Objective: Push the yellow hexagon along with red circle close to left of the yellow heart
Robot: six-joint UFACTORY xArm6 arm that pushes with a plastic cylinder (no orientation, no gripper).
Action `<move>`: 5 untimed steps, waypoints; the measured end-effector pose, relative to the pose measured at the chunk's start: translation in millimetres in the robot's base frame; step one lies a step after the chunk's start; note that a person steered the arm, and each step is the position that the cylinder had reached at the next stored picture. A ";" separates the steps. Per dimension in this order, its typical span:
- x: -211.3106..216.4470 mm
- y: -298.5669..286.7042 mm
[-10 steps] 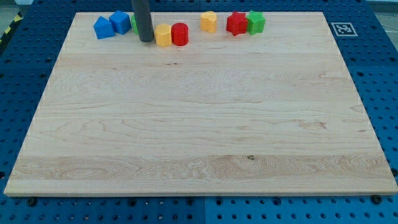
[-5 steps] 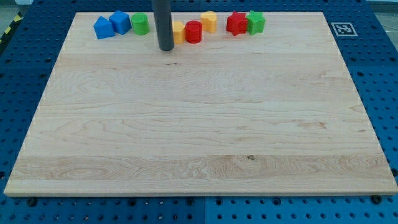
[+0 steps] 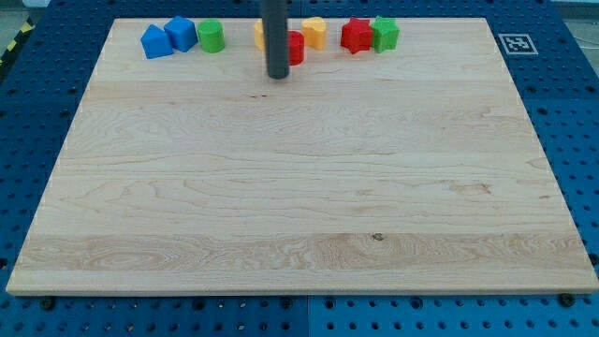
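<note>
My tip (image 3: 277, 75) rests on the board near the view's top, just below the yellow hexagon (image 3: 259, 36) and the red circle (image 3: 296, 48). The rod hides most of the hexagon and the circle's left side; the two blocks sit side by side behind it. The yellow heart (image 3: 314, 32) lies just right of the red circle, close to it, perhaps touching.
A red star (image 3: 356, 36) and a green block (image 3: 385, 34) sit right of the heart. Two blue blocks (image 3: 155, 42) (image 3: 181, 33) and a green circle (image 3: 211, 36) sit at the top left. A marker tag (image 3: 515, 43) lies off the board's top right corner.
My tip has slid to the right along the top of the board. The yellow hexagon and red circle moved right with it, ending next to the yellow heart.
</note>
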State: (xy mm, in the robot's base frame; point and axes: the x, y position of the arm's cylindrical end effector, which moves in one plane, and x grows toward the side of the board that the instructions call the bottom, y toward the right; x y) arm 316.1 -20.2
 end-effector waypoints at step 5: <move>-11.7 16.6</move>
